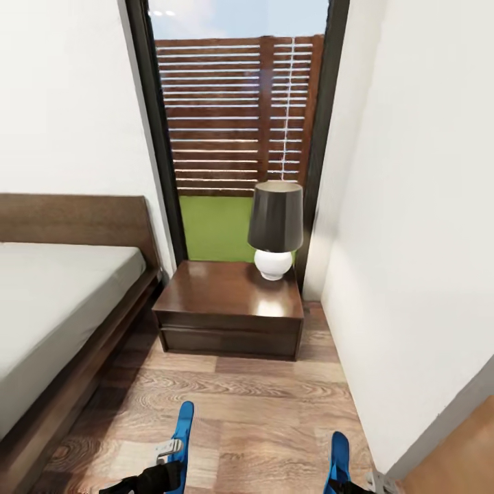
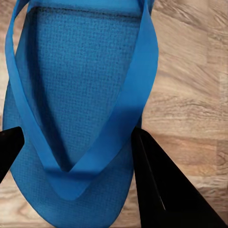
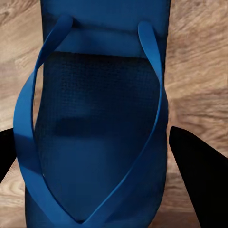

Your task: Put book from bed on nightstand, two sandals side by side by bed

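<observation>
Holding one blue sandal in each claw, we see the left sandal (image 1: 182,439) and the right sandal (image 1: 339,456) hanging over the wood floor (image 1: 261,412), long axes pointing toward the nightstand (image 1: 230,312). The left gripper (image 2: 76,147) straddles its sandal's toe end, fingers (image 2: 161,190) pressed to the edges; the right gripper (image 3: 102,161) looks the same, though contact is less sure. The bed (image 1: 62,302) lies to our left, so the left arm is nearer.
</observation>
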